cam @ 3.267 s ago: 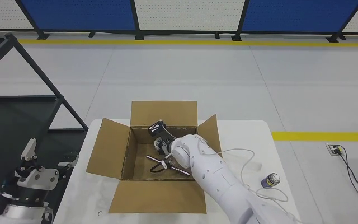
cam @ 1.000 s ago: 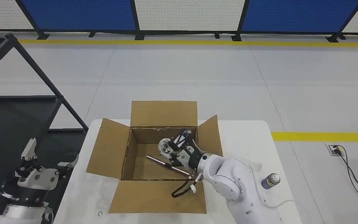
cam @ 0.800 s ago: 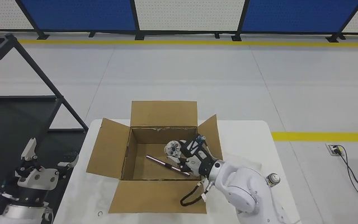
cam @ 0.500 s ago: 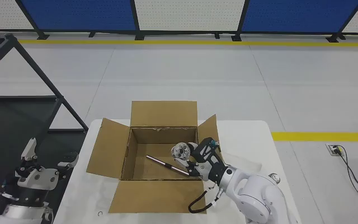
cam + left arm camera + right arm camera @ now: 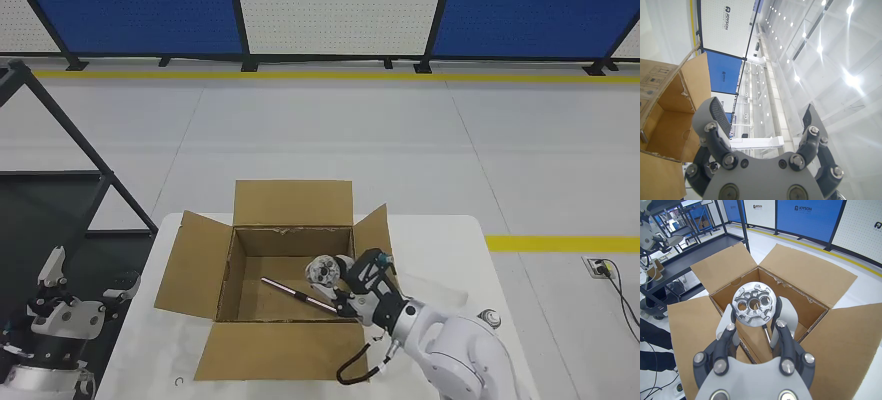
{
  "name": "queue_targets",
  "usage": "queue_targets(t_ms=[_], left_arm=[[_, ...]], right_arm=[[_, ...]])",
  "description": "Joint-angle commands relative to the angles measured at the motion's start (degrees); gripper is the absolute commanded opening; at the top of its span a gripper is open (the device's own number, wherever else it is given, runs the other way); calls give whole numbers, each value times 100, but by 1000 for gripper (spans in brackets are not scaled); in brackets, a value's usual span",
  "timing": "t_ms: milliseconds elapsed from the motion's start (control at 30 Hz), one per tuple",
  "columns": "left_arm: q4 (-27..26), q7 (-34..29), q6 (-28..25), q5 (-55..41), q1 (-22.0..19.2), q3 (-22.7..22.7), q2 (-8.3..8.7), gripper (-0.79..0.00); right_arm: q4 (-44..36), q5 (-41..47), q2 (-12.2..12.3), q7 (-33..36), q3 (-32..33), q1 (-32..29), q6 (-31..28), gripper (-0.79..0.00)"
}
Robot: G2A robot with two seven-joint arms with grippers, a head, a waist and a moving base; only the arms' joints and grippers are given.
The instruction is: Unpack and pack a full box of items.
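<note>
Right claw (image 5: 755, 308) clamped on disc (image 5: 321, 269) over box (image 5: 295, 200) opening, close to its right wall, rod (image 5: 298, 294) diagonal on the box floor with room left of it; left claw (image 5: 762, 111) apart, lower left of top view, off the desk (image 5: 440, 240).

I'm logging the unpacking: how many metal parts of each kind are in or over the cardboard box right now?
1 round metal disc, held in the right gripper over the open cardboard box
1 metal rod, lying on the box floor
Total: 2 metal parts
</note>
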Motion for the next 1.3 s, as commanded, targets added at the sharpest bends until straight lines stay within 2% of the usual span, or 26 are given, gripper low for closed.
queue_targets(t_ms=[0,367,600,767,900,1067,1267], left_arm=[[0,0,0,0,0,0,0,0],[0,0,0,0,0,0,0,0],[0,0,0,0,0,0,0,0],[0,0,0,0,0,0,0,0],[0,0,0,0,0,0,0,0],[0,0,0,0,0,0,0,0],[0,0,0,0,0,0,0,0]], right_arm=[[-250,58,34,-41,133,-140,-72,-785],[-1969,446,254,-337,1442,-1665,-327,-785],[-2479,614,337,-964,2399,-2851,-383,-785],[-2541,758,377,-1218,2857,-3507,-498,-785],[-2379,786,403,-1175,3039,-3831,-412,-785],[-2046,746,444,-916,3016,-3898,-344,-785],[-1412,770,493,-627,2989,-3675,-85,-785]])
